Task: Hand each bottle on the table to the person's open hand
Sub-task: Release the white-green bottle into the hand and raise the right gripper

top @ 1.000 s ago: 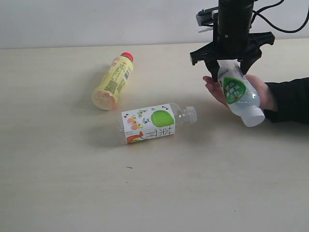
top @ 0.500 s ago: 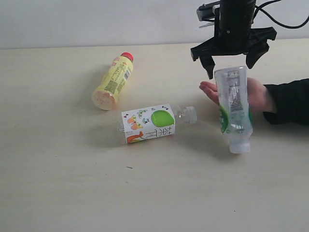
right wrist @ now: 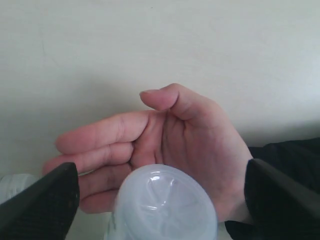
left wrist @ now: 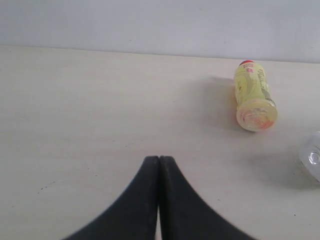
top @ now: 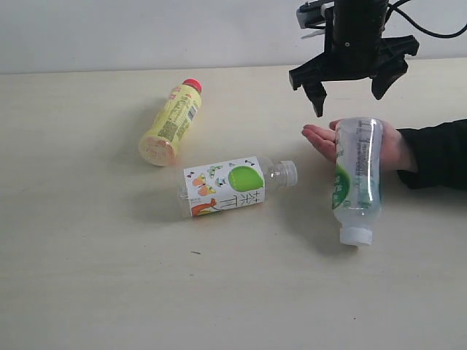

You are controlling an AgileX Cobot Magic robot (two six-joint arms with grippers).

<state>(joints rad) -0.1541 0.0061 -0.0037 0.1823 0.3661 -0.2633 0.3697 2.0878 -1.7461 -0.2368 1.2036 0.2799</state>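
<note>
Since a moment ago, the bottle with the green and white label (top: 356, 179) has slipped out of the right gripper (top: 350, 93). Now it is upside down by the person's open hand (top: 325, 142), with its white cap pointing down toward the table (top: 87, 277). I cannot tell if the cap touches the table. The right gripper hangs just above the bottle, its fingers spread wide and holding nothing. The yellow bottle (top: 171, 122) lies on its side well away from the hand. The bottle with the fruit picture (top: 230, 187) lies on its side between the two. The left gripper (left wrist: 159, 167) has its two fingers pressed together with nothing in them.
</note>
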